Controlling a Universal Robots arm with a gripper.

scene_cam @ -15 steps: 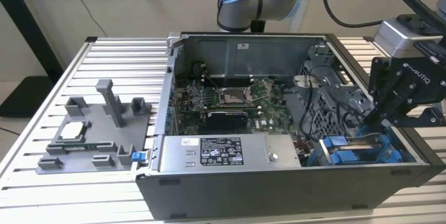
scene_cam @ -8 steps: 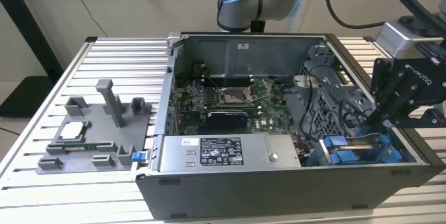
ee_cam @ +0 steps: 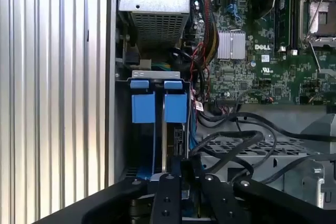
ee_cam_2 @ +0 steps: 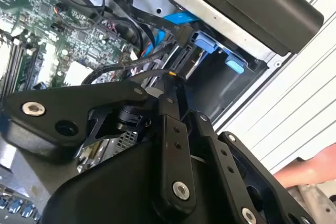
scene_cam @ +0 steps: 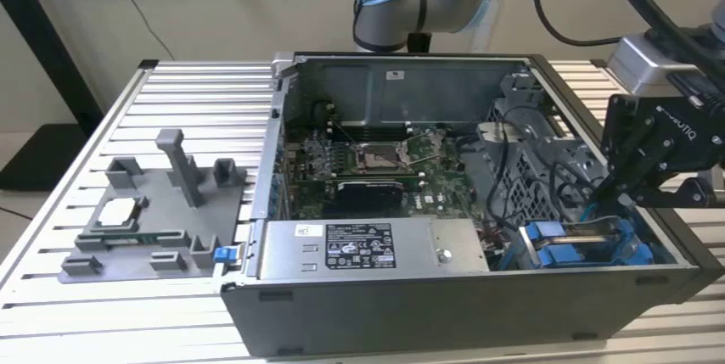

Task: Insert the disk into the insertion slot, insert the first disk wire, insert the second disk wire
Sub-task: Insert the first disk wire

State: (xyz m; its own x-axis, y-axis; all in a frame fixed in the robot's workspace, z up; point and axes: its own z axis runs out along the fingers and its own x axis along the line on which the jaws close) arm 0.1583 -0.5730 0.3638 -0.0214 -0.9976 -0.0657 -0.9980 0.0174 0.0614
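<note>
The disk (ee_cam: pixel 175 129) stands on edge in the insertion slot of the drive bay, its blue carrier tabs (ee_cam: pixel 176 106) at the bay's mouth. The exterior view has the disk (scene_cam: pixel 589 230) low in the open computer case's right corner. My gripper (scene_cam: pixel 603 201) hangs over that corner, just above the disk's inner end. In the second wrist view its fingers (ee_cam_2: pixel 169 108) come together at the gripper (ee_cam_2: pixel 171 77) tip on the end of a black disk wire (ee_cam_2: pixel 126 69), close to the disk's connector edge (ee_cam_2: pixel 195 62). In the first wrist view the gripper (ee_cam: pixel 178 164) sits right over the disk's end.
A second blue carrier (ee_cam: pixel 143 107) fills the slot beside the disk. Loose black cables (ee_cam: pixel 247 148) loop over the metal cage next to the gripper. The power supply box (scene_cam: pixel 362 245), motherboard (scene_cam: pixel 374 165) and case wall (scene_cam: pixel 453 313) surround it. A grey fixture (scene_cam: pixel 148 220) lies on the table. A person's hand (ee_cam_2: pixel 310 169) rests outside the case.
</note>
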